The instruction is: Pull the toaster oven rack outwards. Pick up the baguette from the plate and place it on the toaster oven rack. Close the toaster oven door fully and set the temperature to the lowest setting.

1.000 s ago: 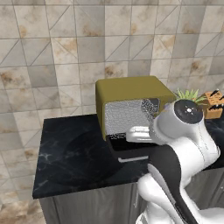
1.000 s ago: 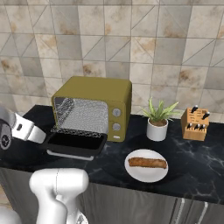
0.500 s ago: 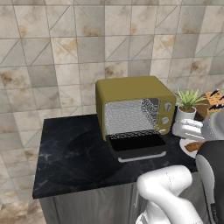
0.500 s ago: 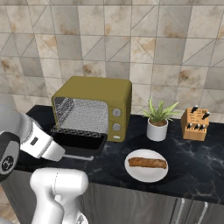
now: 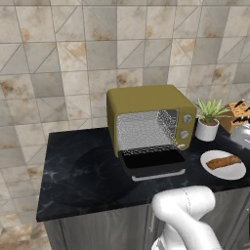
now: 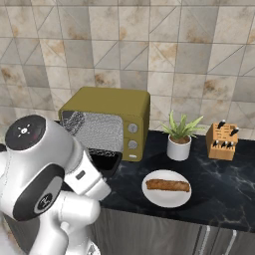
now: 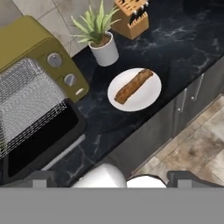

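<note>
oven door down, rack out over it; baguette on plate, end effector wide open and empty.

oven (image 5: 146,105) sits on the dark marble counter (image 5: 78,176) against the tiled wall, two grey knobs on its right front panel. door (image 5: 156,163) is dropped flat forward, silver handle at its front edge. rack (image 7: 26,103) in hand view extends out of the cavity, overhanging the black glass of the door. plate (image 6: 169,196) lies on the counter to the right of the oven, near the front edge, apart from the door. baguette (image 6: 168,185) lies flat across the plate. potted plant (image 6: 179,139) stands behind the plate; knife block (image 6: 221,142) further right. end effector (image 7: 109,177): tips spread far apart at the bottom of hand view, nothing between them, high above the counter edge.
</note>
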Motion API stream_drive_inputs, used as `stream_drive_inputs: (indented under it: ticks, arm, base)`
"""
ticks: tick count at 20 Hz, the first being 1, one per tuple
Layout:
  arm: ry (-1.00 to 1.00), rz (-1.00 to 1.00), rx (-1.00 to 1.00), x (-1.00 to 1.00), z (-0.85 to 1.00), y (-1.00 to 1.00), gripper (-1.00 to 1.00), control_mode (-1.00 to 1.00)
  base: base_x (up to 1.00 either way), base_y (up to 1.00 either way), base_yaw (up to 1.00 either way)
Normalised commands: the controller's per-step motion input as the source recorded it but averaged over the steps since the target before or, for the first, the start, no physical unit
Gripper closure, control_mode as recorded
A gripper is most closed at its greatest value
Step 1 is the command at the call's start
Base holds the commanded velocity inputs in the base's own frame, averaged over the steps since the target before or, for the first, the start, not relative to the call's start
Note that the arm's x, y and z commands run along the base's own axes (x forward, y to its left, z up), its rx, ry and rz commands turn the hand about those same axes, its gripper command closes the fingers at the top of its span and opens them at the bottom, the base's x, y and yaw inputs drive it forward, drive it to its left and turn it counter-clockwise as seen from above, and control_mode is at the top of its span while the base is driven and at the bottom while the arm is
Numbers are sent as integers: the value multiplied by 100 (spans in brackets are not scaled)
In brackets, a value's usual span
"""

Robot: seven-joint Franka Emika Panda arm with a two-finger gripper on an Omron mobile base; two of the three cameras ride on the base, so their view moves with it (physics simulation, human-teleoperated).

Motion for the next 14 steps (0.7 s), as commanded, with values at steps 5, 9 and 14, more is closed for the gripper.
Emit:
stream_drive_inputs:
  ticks: [5,9,14]
  arm:
    - [1,-8,11,6,0,-64,-100,-100]
    - [2,-3,4,27,-5,-35,-100,-100]
    - [12,-2,7,40,-17,-24,-100,-100]
  base:
    - [0,0,0]
    - [0,0,0]
    - [0,0,0]
